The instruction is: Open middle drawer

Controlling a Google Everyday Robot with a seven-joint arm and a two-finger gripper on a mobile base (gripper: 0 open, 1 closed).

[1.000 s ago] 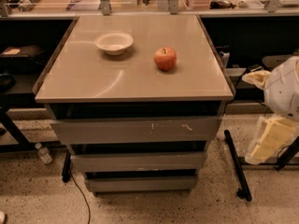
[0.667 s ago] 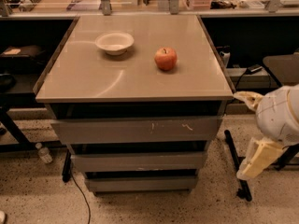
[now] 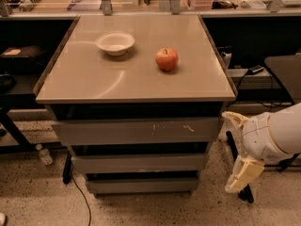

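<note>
The middle drawer [image 3: 138, 164] is a plain grey metal front of medium width, shut, between the wider scratched top front [image 3: 136, 132] and the narrowest bottom front [image 3: 141, 185]. My gripper [image 3: 237, 147] is at the right of the cabinet, just off the drawers' right ends, at about the height of the top and middle fronts. Its two cream fingers [image 3: 243, 174] are spread apart and hold nothing. It touches no drawer.
The tabletop [image 3: 94, 86] above the drawers carries a white bowl [image 3: 115, 43] and a red apple [image 3: 166, 59]. A black stand leg [image 3: 237, 166] is on the floor behind my gripper. A cable [image 3: 80, 197] and a small bottle [image 3: 44, 154] lie at the lower left.
My arm has moved left and down from the right edge, bringing the gripper close to the right side of the drawers. The drawers, bowl and apple have not moved.
</note>
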